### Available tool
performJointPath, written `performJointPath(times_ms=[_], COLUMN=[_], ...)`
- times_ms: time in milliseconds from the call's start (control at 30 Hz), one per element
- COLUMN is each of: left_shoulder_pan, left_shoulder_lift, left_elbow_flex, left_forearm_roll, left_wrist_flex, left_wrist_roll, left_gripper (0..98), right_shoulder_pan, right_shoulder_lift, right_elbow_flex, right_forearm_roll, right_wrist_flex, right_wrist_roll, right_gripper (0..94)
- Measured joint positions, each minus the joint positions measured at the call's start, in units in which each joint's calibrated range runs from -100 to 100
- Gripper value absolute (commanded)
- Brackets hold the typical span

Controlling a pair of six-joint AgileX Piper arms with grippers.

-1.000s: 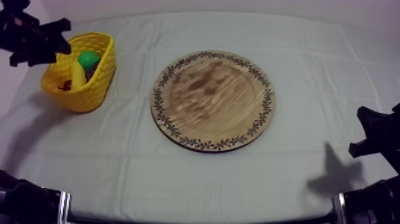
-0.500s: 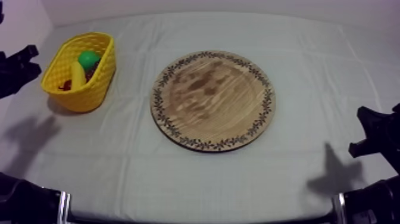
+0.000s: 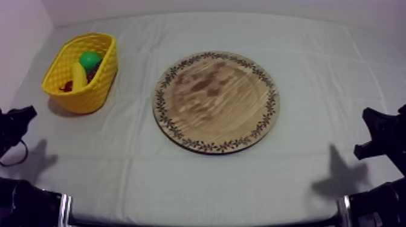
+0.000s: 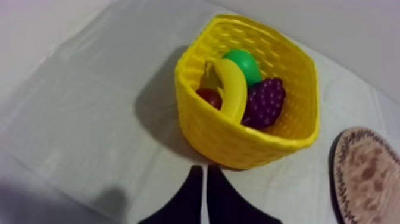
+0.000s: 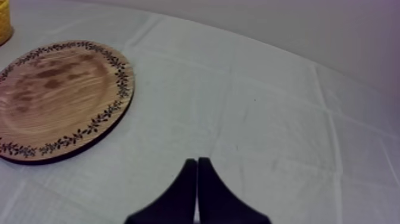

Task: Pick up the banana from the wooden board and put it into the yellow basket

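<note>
**Banana in the yellow basket; both grippers closed on nothing**

The round wooden board [image 3: 215, 101] lies flat at the middle of the table. Its whole face is in sight: pale grain with darker blotches, ringed by a leafy patterned rim.

The yellow basket [image 3: 96, 84] stands well apart from the board, toward the far left of the table. It is a woven tub, upright, with its open mouth upward. It holds four toy fruits packed close together. The banana [image 4: 233, 89] is in the basket, curved and lying on top of the others, its upper end against the pear [image 4: 243, 62], which is green and sits toward the far wall of the basket. The bunch of grapes [image 4: 265, 102], dark purple, lies just beside the banana on the side nearer the board and touches it. The small red fruit [image 4: 208, 97] sits on the banana's other side, partly hidden under it, close to the basket's wall.

The table [image 3: 199, 181] is covered by a grey-white cloth with square fold creases running across it. A plain pale wall [image 3: 241, 6] rises behind the far edge.

The left gripper [image 4: 204, 170] hovers low at the left edge, short of the basket, its two black fingers lying together as a narrow wedge with nothing held. The right gripper [image 5: 196, 162] sits low at the right side, well away from the board, its fingers likewise pressed together on nothing.
</note>
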Motion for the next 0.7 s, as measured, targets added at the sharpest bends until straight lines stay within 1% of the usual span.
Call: performJointPath(times_ms=[167, 233, 333, 433, 633, 700], left_shoulder_pan=[-0.96, -1.19, -1.29, -1.36, -1.4, -1.4], left_shoulder_lift=[-8.51, -11.22, -14.56, -16.84, -17.52, -17.52], left_elbow_flex=[4.11, 4.95, 5.69, 6.68, 7.59, 7.64], left_forearm_roll=[1.72, 2.3, 2.51, 2.9, 3.38, 3.38], left_wrist_flex=[-1.24, -1.99, -3.11, -5.13, -7.58, -7.75], left_wrist_roll=[-5.3, -6.41, -6.76, -5.52, 0.54, 1.74], left_gripper=[0.1, 0.1, 0.1, 0.1, 0.1, 0.1], right_shoulder_pan=[-0.02, -0.02, -0.02, -0.04, 0.11, 0.11], right_shoulder_lift=[0.0, 0.0, 0.0, 0.0, 0.0, 0.0], right_elbow_flex=[0.0, 0.0, 0.0, 0.0, 0.05, 0.05], right_forearm_roll=[0.0, 0.0, 0.0, -0.06, 0.07, 0.07], right_wrist_flex=[0.0, 0.0, 0.0, 0.0, -0.49, -0.64], right_wrist_roll=[0.0, 0.0, 0.0, 0.03, -0.11, 0.08], right_gripper=[0.3, 0.3, 0.3, 0.3, 0.3, 0.3])
